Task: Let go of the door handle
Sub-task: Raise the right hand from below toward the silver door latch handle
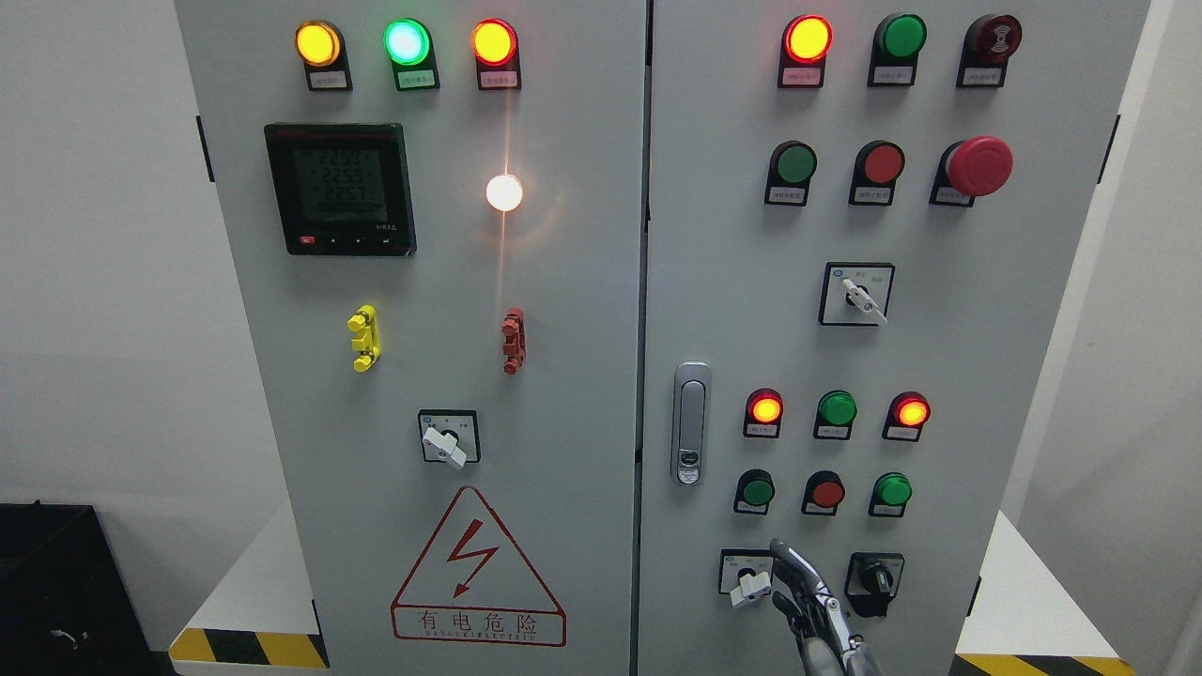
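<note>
The silver door handle [691, 424] sits upright and flush on the left edge of the cabinet's right door [939, 357]. My right hand [806, 596] comes in from the bottom edge, below and to the right of the handle and apart from it. Its fingers [787, 556] are loosely extended upward and hold nothing. The hand is just to the right of a white rotary switch [751, 587]. The left arm is not in view.
The left door [563, 422] carries a digital meter [340, 188], yellow [364, 338] and red [513, 340] toggles, a white selector switch [447, 441] and a warning triangle [477, 573]. The right door has indicator lamps, push buttons, a red emergency stop [978, 166] and a black selector [875, 580].
</note>
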`<state>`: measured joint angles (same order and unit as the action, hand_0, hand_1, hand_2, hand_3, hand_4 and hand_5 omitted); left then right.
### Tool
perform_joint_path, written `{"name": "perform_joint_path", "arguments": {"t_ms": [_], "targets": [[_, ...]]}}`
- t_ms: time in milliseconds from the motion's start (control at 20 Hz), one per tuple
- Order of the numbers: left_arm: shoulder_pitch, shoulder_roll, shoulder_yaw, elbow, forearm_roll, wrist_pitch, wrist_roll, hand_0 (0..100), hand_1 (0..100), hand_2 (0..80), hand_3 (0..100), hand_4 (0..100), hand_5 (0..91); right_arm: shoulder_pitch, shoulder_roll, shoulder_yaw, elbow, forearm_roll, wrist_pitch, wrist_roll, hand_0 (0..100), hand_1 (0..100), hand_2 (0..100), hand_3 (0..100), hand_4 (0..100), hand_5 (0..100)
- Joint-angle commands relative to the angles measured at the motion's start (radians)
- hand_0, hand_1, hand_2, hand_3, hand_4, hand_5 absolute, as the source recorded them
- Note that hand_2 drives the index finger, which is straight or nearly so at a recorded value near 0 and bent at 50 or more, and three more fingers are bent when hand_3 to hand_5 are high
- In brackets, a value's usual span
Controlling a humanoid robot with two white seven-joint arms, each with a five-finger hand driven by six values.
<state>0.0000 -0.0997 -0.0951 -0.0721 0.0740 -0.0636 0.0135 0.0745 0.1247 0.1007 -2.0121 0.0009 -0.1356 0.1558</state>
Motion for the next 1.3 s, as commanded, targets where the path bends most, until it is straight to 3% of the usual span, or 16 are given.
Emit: {"name": "perform_joint_path", "arguments": {"t_ms": [0,351,451,551,601,651,701,852,1002,1252], "targets": [[0.017,0.000,0.000,0.000,0.001,0.001,0.000,12,56,0.0,0,0,0.0,-0.001,0.000,-0.003,-0.002,-0.030,0.001,0.001,39,4,0,11,14,9],[0.017,0.000,0.000,0.000,0.001,0.001,0.000,12,56,0.0,0,0,0.0,0.004,0.001,-0.001,0.000,-0.028,0.001,0.001,39,5,0,14,15,9],[0.017,0.000,0.000,0.000,0.000,0.001,0.000,12,56,0.0,0,0,0.0,0.004,0.000,0.001,0.000,-0.019,0.001,-0.004,38,6,0,19,20,12],[0.017,0.000,0.000,0.000,0.001,0.001,0.000,12,56,0.0,0,0,0.0,0.004,0.000,-0.003,0.000,-0.015,-0.001,-0.005,35,17,0,44,52,38],[0.017,0.000,0.000,0.000,0.001,0.001,0.000,12,56,0.0,0,0,0.0,0.004,-0.003,-0.003,-0.002,-0.010,-0.001,-0.005,35,19,0,51,58,46],[0.017,0.000,0.000,0.000,0.001,0.001,0.000,12,56,0.0,0,0,0.0,0.002,-0.004,-0.003,-0.002,0.010,-0.002,-0.007,35,26,0,70,75,75],[0.017,0.000,0.000,0.000,0.000,0.001,0.000,12,56,0.0,0,0,0.0,0.001,-0.002,-0.004,-0.007,0.039,-0.002,-0.010,37,30,0,82,88,90],[0.017,0.000,0.000,0.000,0.000,0.001,0.000,12,56,0.0,0,0,0.0,-0.001,0.000,-0.004,-0.014,0.131,-0.005,-0.013,42,35,0,93,96,99],[0.017,0.000,0.000,0.000,0.000,0.001,0.000,12,56,0.0,0,0,0.0,-0.004,0.000,-0.001,-0.016,0.226,-0.006,-0.045,46,36,2,100,100,100],[0.017,0.000,0.000,0.000,0.001,0.001,0.000,12,56,0.0,0,0,0.0,-0.030,0.000,0.001,-0.016,0.428,-0.006,-0.108,47,38,5,100,100,100]]}}
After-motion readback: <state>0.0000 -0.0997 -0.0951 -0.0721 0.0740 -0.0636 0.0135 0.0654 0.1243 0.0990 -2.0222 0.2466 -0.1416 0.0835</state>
